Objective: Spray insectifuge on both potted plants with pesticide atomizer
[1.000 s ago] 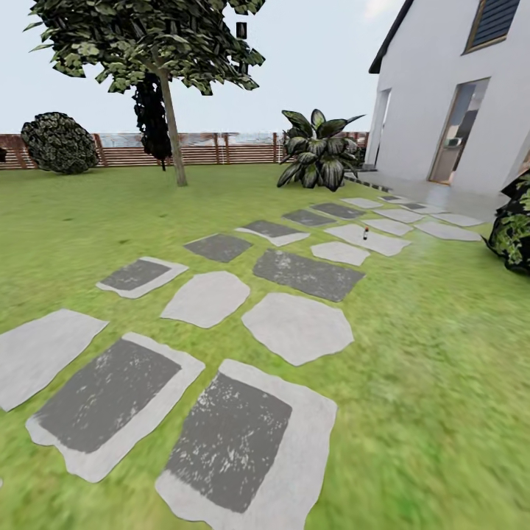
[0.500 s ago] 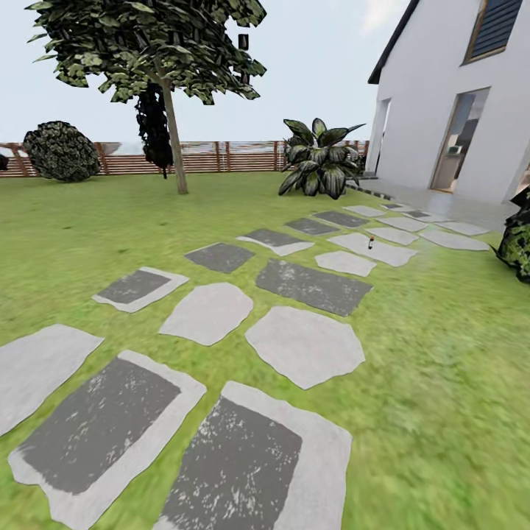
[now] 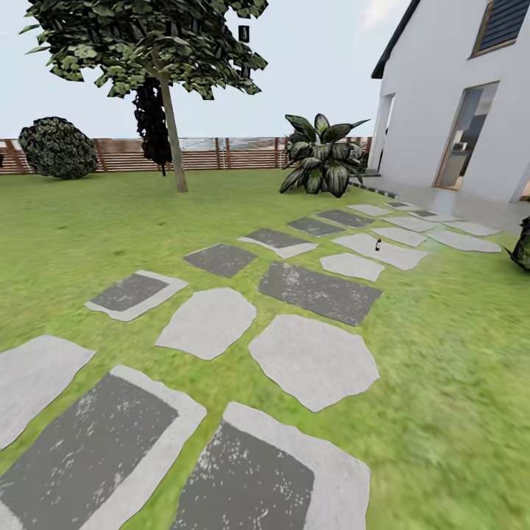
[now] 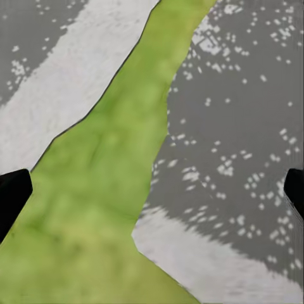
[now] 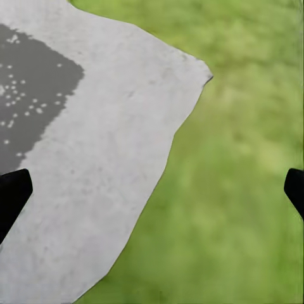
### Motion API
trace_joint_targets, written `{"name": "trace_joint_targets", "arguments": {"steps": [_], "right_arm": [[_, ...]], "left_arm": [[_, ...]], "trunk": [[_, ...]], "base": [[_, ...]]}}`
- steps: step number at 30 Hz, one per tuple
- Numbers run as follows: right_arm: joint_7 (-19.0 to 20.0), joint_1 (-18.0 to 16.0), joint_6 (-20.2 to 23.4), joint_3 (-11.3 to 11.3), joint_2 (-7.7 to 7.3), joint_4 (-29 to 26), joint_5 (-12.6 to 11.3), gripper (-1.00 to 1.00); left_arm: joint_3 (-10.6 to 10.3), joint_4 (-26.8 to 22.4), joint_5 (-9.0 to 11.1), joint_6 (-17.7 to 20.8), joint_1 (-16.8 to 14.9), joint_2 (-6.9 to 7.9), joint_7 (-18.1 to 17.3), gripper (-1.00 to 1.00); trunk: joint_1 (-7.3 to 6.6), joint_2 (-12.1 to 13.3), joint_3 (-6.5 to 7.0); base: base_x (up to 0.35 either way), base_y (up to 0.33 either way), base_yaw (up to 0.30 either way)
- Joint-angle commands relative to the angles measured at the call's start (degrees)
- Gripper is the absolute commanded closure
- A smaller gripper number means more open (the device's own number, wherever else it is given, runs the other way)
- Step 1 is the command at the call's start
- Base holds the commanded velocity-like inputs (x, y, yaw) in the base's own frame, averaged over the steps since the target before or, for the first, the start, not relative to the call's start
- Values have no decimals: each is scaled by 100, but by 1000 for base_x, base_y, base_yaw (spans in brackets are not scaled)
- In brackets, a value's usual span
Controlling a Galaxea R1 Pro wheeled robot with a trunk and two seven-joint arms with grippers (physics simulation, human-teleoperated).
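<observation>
The pesticide atomizer (image 3: 377, 244) is a tiny dark bottle standing upright on a pale stepping stone (image 3: 379, 250) far ahead and to the right in the head view, in the garden lawn (image 3: 88, 228). The potted plants are out of view. In the left wrist view my left gripper (image 4: 152, 193) is open, its dark fingertips (image 4: 12, 196) at the picture's edges over grass and a grey stone. In the right wrist view my right gripper (image 5: 152, 190) is also open, over a pale stone's edge and grass. Both are empty.
A path of flat stepping stones (image 3: 313, 361) runs from me towards the white house (image 3: 456, 110) at the right. A tree (image 3: 173, 132), a big striped leafy plant (image 3: 322, 156), a round bush (image 3: 57, 147) and the wooden slat fence (image 3: 228, 153) line the back.
The whole head view has shifted: the stones slide down and towards me and the atomizer looks slightly nearer, so the camera has moved forward along the path.
</observation>
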Motion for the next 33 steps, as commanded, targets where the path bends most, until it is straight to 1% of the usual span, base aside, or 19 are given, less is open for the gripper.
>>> {"name": "trace_joint_targets", "arguments": {"steps": [1, 33], "right_arm": [[-2, -3, -17, 1, -1, 5, 2, -100], [-2, -3, -17, 3, -1, 11, 2, -100]], "left_arm": [[13, 6, -5, -20, -2, -1, 3, -100], [13, 5, -8, -22, -4, -1, 3, -100]], "trunk": [[2, -2, -5], [2, -2, -5]], "base": [[337, 81, 0], [337, 80, 0]]}}
